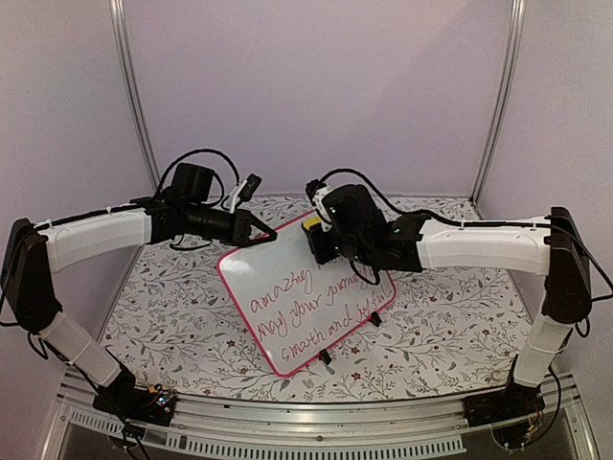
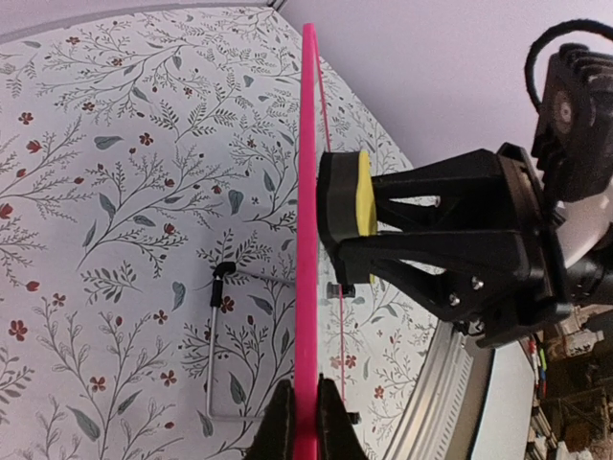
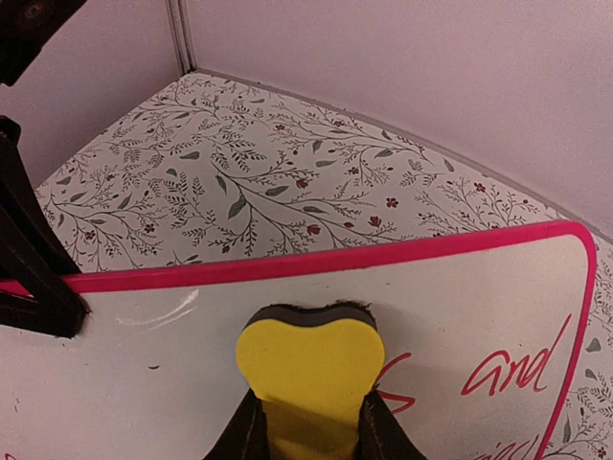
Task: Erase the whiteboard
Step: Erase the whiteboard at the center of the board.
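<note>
The whiteboard (image 1: 287,287), white with a pink-red frame and red handwriting, stands tilted on two black clip feet at the table's middle. My left gripper (image 1: 257,228) is shut on its top left frame edge; in the left wrist view the frame (image 2: 308,240) runs edge-on between my fingers (image 2: 306,431). My right gripper (image 1: 324,244) is shut on the yellow block eraser (image 3: 308,369), whose dark felt face presses on the board's upper part (image 3: 172,374). The eraser also shows in the left wrist view (image 2: 362,196). Red writing (image 3: 503,369) lies right of the eraser.
The table has a floral cloth (image 1: 450,316). Purple walls and two metal corner posts (image 1: 134,96) close the back. A thin wire stand (image 2: 218,335) sits behind the board. A metal rail (image 1: 306,431) runs along the near edge.
</note>
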Controlling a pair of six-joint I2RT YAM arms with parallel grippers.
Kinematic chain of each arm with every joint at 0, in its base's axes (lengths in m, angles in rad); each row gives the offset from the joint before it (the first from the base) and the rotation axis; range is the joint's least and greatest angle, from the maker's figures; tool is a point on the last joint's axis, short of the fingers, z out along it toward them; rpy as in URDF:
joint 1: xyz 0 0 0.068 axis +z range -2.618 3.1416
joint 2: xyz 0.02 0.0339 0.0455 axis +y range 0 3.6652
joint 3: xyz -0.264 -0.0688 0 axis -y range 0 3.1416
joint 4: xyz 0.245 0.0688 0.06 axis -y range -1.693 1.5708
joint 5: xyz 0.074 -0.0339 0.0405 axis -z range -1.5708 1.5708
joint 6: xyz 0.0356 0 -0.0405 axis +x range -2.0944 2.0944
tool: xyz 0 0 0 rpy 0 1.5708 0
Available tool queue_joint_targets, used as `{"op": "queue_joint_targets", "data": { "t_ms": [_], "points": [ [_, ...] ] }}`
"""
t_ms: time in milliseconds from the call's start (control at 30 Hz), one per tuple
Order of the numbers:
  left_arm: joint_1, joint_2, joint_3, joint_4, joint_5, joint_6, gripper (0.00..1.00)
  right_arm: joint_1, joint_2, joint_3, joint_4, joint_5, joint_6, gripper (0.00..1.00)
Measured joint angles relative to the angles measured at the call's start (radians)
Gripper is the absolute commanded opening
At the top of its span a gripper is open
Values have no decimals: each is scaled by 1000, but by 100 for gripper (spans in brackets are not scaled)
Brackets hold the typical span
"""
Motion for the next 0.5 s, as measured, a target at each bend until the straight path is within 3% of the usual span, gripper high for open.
{"op": "queue_joint_targets", "data": {
  "t_ms": [300,500],
  "points": [
    [0,0,0,0,0,0,0,-9,11,18,12,-8,-14,26],
    [0,0,-1,0,0,0,0,-10,-21,-69,61,-12,13,25]
  ]
}}
